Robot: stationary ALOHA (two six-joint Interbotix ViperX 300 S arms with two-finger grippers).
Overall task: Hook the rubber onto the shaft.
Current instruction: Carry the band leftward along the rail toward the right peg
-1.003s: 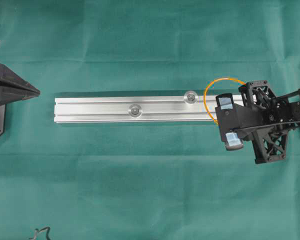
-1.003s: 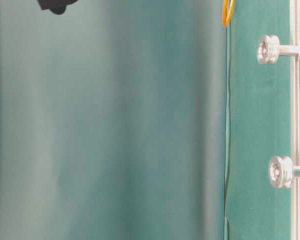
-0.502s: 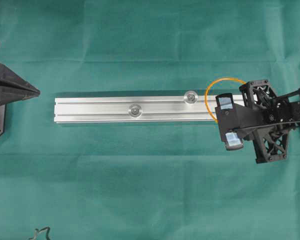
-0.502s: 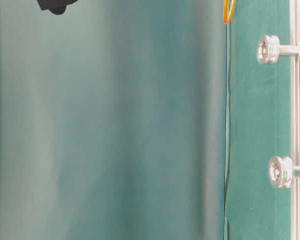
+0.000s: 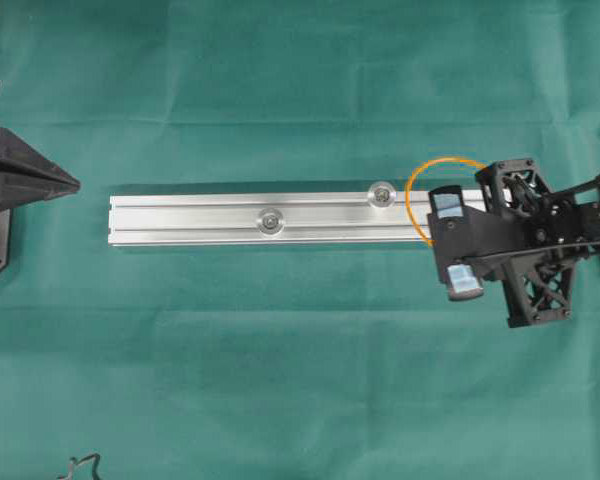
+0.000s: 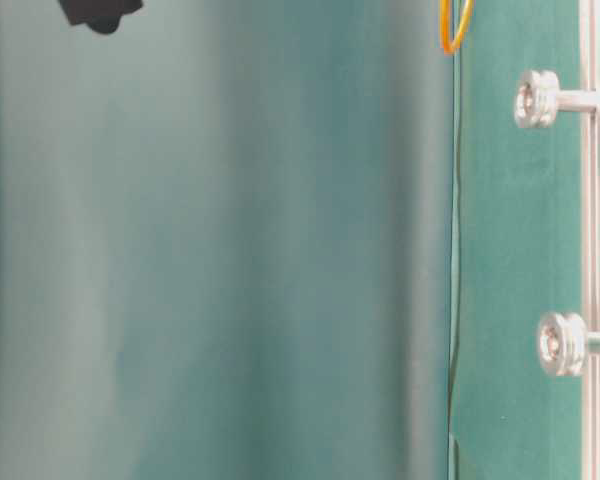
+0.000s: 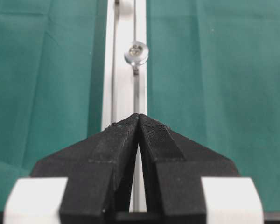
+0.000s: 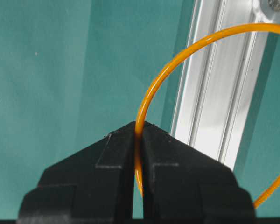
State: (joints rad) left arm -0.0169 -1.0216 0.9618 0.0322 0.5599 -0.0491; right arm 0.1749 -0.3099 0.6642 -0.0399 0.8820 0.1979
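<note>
The right gripper [image 8: 137,133] is clamped on the rubber band [image 5: 416,185], with its jaws pressed together on one side of the orange loop. The loop hangs open over the right end of the rail [image 5: 180,220], and it reaches from the gripper toward the nearer shaft [image 5: 382,194]. This shaft stands on the rail just to the left of the loop, not yet inside it. The second shaft [image 5: 270,221] is farther left along the rail. The rail's long axis runs left to right, so the move I expect is a short travel along the rail toward the nearer shaft, then lowering the loop over its head. The left gripper [image 7: 138,122] has its jaws together and holds nothing; it waits beyond the rail's left end, well apart. The green cloth [image 5: 300,380] around the rail gives free room.
</note>
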